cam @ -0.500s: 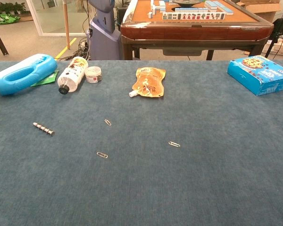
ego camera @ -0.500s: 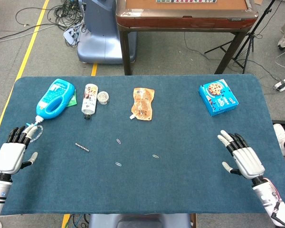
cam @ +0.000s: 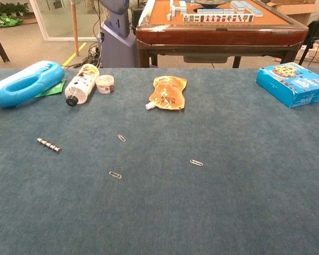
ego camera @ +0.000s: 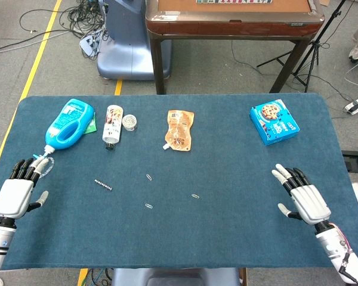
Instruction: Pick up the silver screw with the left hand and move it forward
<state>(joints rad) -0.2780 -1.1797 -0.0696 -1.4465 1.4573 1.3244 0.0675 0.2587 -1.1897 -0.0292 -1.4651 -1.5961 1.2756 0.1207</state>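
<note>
Since the silver screw (ego camera: pixel 103 185) lies flat on the blue counter (ego camera: pixel 227 232), toward the left edge and nearer the front than the bottles, the step in hand looks like the reach. The left hand (ego camera: pixel 16 193) hovers at the counter's left edge with its fingers (ego camera: pixel 24 171) spread and nothing in them, well apart from the screw and just in front of the blue bottle (ego camera: pixel 67 124). The right hand (ego camera: pixel 302 196) hovers near the right front corner, fingers likewise apart and empty.

To do it well, the left hand should probably travel inward toward the counter's middle, staying on the front side of the blue bottle's cap so as not to nudge it. The screw is thin and lies slantwise, so a pinch across its short axis, thumb against a fingertip, seems the safest hold; pressing down on the soft cloth may help the tips get under it. It could roll if only brushed. Three paper clips (ego camera: pixel 148 177) lie further toward the middle and should not be in the way. Forward means toward the far edge, where the white bottle (ego camera: pixel 112 124) and a small round tin (ego camera: pixel 129 122) stand in the likely path.

Labels: the orange pouch (ego camera: pixel 179 130) and the blue box (ego camera: pixel 274 121), which pictures cookies, carry print too small to read; the bottles' writing is also illegible.
</note>
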